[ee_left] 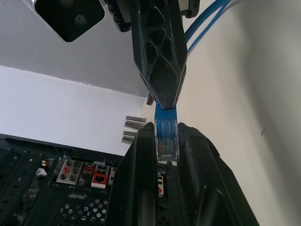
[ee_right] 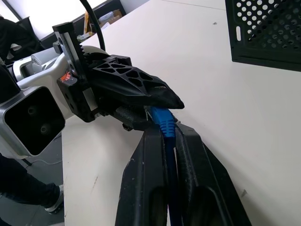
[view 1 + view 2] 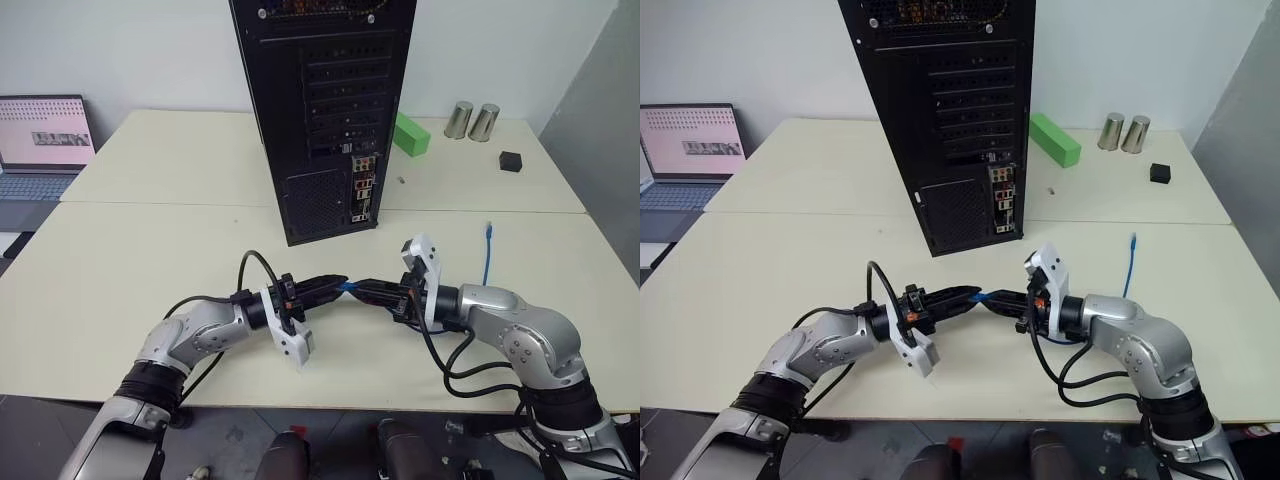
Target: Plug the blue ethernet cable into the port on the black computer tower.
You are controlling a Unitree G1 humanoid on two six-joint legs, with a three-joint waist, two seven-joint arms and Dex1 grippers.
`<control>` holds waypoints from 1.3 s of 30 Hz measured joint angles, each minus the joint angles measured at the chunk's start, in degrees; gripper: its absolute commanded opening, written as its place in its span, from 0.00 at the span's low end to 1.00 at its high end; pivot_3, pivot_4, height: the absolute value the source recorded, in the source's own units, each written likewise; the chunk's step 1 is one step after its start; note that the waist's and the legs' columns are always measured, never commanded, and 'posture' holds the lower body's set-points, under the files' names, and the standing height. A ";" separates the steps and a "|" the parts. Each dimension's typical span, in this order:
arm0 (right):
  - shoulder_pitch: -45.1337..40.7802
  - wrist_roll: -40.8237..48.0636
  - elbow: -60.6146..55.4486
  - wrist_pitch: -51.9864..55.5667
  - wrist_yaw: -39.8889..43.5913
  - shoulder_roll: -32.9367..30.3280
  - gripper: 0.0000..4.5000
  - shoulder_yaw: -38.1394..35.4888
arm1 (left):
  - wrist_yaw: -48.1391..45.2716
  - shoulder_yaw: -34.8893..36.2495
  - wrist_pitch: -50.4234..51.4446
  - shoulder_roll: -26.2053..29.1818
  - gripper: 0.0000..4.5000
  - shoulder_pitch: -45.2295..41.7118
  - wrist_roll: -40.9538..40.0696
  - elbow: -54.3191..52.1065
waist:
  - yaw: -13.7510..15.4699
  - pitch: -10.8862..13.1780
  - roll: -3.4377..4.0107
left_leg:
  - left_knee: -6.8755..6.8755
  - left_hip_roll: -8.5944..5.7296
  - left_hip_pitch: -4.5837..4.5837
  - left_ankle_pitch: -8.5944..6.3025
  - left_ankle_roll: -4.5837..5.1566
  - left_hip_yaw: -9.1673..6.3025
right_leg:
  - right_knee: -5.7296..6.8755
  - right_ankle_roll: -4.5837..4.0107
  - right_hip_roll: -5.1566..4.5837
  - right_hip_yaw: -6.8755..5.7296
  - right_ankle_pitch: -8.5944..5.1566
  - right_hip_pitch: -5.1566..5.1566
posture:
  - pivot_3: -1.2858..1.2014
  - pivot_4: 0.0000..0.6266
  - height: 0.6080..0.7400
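Open laptop (image 3: 45, 145) at table's (image 3: 150, 250) far left edge; green block (image 3: 410, 134), two metal cups (image 3: 471, 121), small black cube (image 3: 511, 161) far right.

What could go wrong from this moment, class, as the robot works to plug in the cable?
1. Both the left gripper and right gripper pinch the blue ethernet cable at its plug end; pulling apart could strain it or make it slip.
2. The port sits in a crowded connector strip on the black computer tower, so a wrong socket seems possible.
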 measured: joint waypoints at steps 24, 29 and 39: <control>-3.07 -16.59 0.85 -12.47 -21.94 10.46 0.00 -1.06 | -13.66 4.17 57.87 -7.33 1.00 10.82 -47.83 -22.30 | -0.16 0.00 0.01 | 0.01 0.02 -0.02 0.01 -0.01 -0.10 | 0.04 0.01 0.04 -0.07 -0.01 -0.01 | 0.52 0.24 1.00; -4.70 -24.88 4.44 -15.90 -33.52 19.79 0.00 1.63 | -7.39 6.03 75.24 -12.23 1.00 8.13 -49.03 -29.74 | -0.15 0.00 0.01 | -0.03 0.04 -0.02 0.01 -0.02 -0.11 | 0.04 -0.01 0.07 -0.05 0.00 -0.04 | 0.52 0.24 1.00; -7.12 -31.52 10.42 -18.60 -40.35 25.70 0.00 2.87 | -3.57 7.26 86.30 -15.22 1.00 5.82 -47.03 -33.36 | -0.11 0.00 0.01 | -0.03 0.01 -0.03 0.01 -0.03 -0.08 | 0.00 -0.08 0.03 -0.01 0.03 -0.05 | 0.52 0.24 1.00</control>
